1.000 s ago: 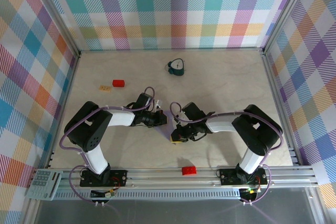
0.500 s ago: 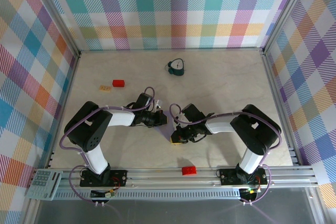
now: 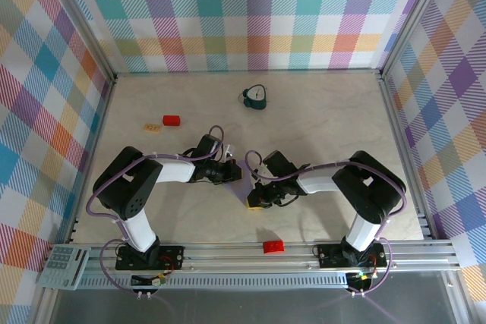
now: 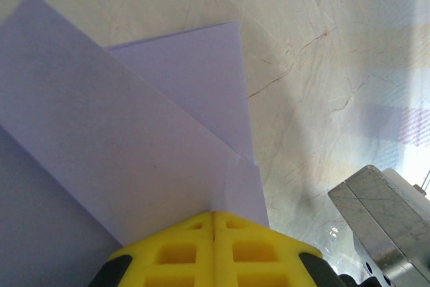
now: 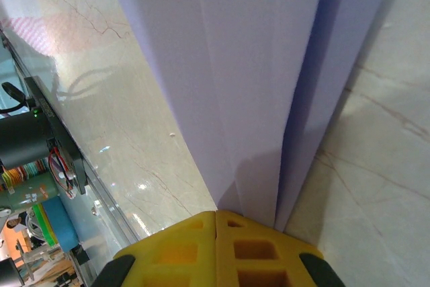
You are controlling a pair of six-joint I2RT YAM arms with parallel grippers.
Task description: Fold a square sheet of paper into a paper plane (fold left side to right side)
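The pale lavender paper is folded into a narrow wedge with crease lines, a paper plane (image 3: 245, 185), and lies low over the table between my two grippers. In the left wrist view the paper plane (image 4: 134, 139) shows overlapping layers, and my left gripper (image 4: 215, 214) is shut, its yellow fingers pinching the paper's edge. In the right wrist view the paper plane (image 5: 248, 65) runs away as long folded strips, and my right gripper (image 5: 216, 213) is shut on its near end. From above, the left gripper (image 3: 232, 171) and right gripper (image 3: 256, 197) sit close together over the paper.
A dark teal clock-like object (image 3: 256, 96) stands at the back centre. A red block (image 3: 171, 120) and a small tan piece (image 3: 151, 127) lie at the back left. Another red block (image 3: 272, 246) rests by the front rail. A grey metal part (image 4: 390, 220) shows at lower right.
The right gripper has edged slightly toward the front rail, and about as much lavender paper shows between them. The left arm has barely moved.
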